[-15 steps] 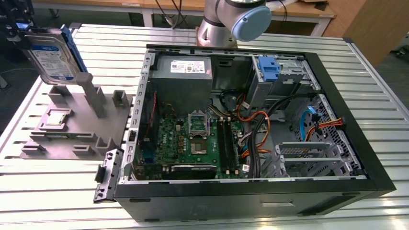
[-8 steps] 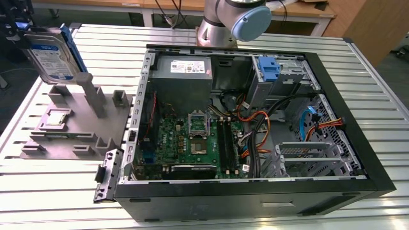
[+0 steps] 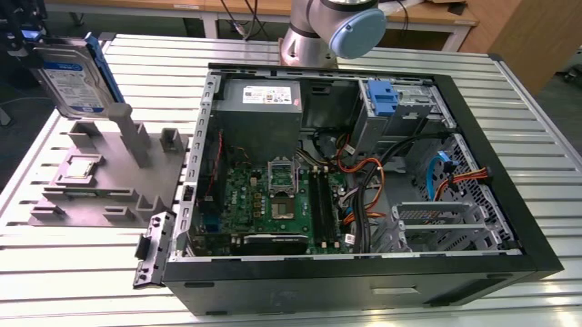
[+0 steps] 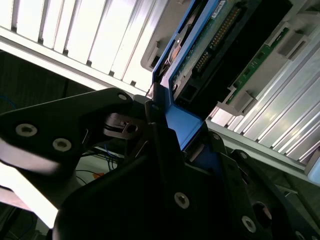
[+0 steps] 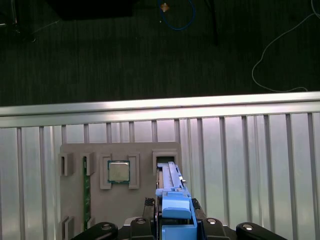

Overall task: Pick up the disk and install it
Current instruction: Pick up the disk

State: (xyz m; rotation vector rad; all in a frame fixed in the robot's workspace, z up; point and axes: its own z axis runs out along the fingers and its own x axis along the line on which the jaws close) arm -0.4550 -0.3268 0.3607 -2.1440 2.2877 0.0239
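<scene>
The disk (image 3: pixel 78 75), a silver-grey drive with a white-and-blue label in a blue bracket, stands on edge in the air at the exterior view's far left. It is just above the grey parts holder (image 3: pixel 100 177). My gripper (image 3: pixel 37 48) is shut on its upper end. In the first wrist view the blue bracket edge of the disk (image 5: pixel 172 200) runs out from the gripper (image 5: pixel 175 227) over an open slot (image 5: pixel 165 161) in the holder. The second wrist view shows the disk's green circuit side (image 4: pixel 212 42) and black fingers (image 4: pixel 165 150) clamped on the bracket.
The open computer case (image 3: pixel 509 225) lies on the slatted metal table (image 3: pixel 91 272), with a drive bay and blue latch (image 3: pixel 386 99) at its far corner beside the power supply (image 3: pixel 259 95). A processor (image 5: pixel 118 171) and a memory stick (image 5: pixel 86 192) sit in the holder. The arm's base (image 3: pixel 328 27) stands behind the case.
</scene>
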